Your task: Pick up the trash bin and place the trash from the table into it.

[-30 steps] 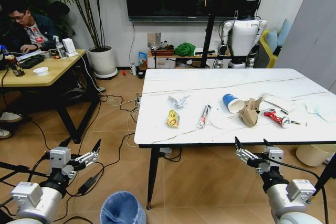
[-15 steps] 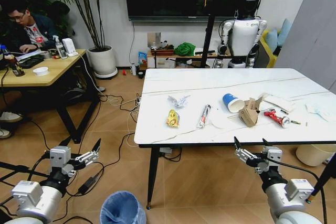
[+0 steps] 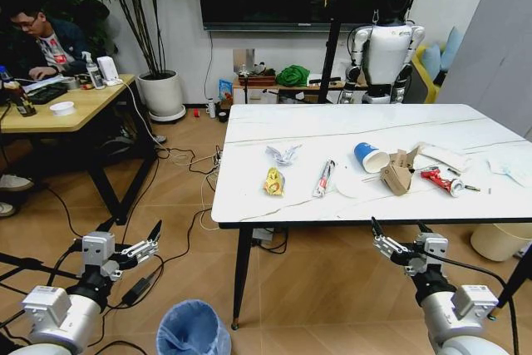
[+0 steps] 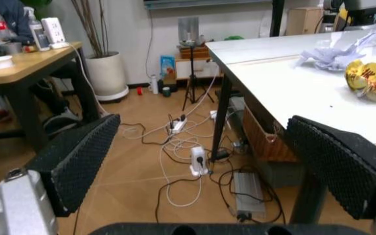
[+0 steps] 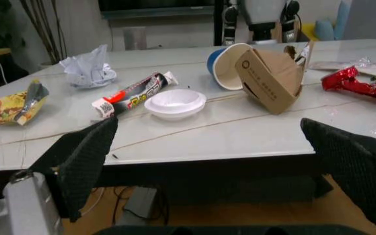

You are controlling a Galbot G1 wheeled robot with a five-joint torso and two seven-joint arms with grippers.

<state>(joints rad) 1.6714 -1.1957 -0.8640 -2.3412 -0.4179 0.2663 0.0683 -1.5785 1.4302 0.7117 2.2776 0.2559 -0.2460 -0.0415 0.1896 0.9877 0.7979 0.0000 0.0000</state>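
Note:
The trash bin, lined with a crinkled blue bag, stands on the floor between my arms, before the table's left leg. The white marble table carries the trash: a yellow wrapper, a silver wrapper, a tube, a blue cup, a torn cardboard box and a crushed red can. My left gripper hovers open above the floor, left of the bin. My right gripper is open just below the table's front edge, facing the tube and box.
A wooden desk with a seated person is at far left. Cables and a power strip lie on the floor by the table's leg. A cream bin stands under the table's right end. A white robot stands behind.
The whole head picture has shifted slightly, so the camera moved. Both grippers stay open in the same pose, and nothing on the table has moved.

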